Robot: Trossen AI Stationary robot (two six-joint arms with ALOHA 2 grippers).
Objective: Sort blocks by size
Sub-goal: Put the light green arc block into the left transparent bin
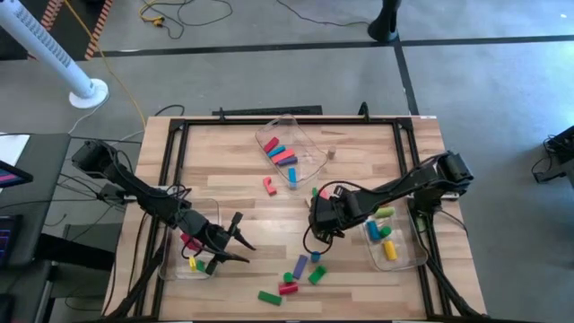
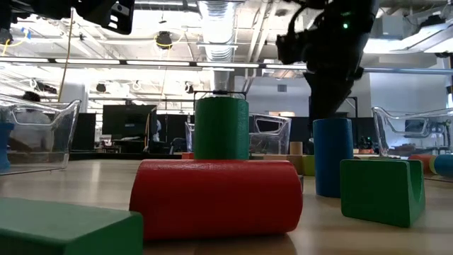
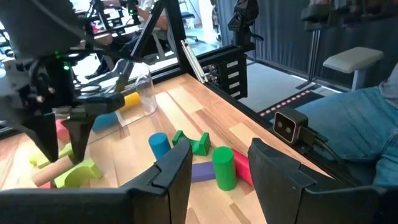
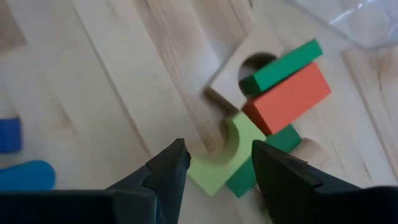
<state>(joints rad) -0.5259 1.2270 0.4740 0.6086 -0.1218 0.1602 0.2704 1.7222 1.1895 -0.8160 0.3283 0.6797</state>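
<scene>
Three clear bins stand on the wooden worktop (image 1: 224, 193): one at the far middle (image 1: 309, 135) holding red, blue and purple blocks, one at the left edge (image 1: 211, 208) with red, yellow and green pieces, one at the right edge (image 1: 414, 256) with green, blue and yellow pieces. Loose blocks lie in a cluster at the near middle (image 1: 300, 269), with a red piece (image 1: 269, 186) nearer the centre. A white fan (image 1: 85, 90) stands on the floor beyond the worktop.

The right gripper (image 1: 316, 218) hangs low over a small pile beside the right bin. Only the right wrist view resolves this pile: a tan arch (image 4: 239, 71), a green bar (image 4: 283, 65), a red bar (image 4: 286, 98) and a light-green arch (image 4: 221, 163), touching one another. The jaws stand spread, one on either side of the light-green arch, holding nothing.

The left gripper (image 1: 240, 240) hovers just beside the left bin, jaws spread and empty. Its wrist view shows an upright green cylinder (image 3: 224, 167) and a blue cylinder (image 3: 159, 145) ahead.

The low view shows a red cylinder (image 2: 216, 198) lying crosswise, blocking the blocks behind it.
</scene>
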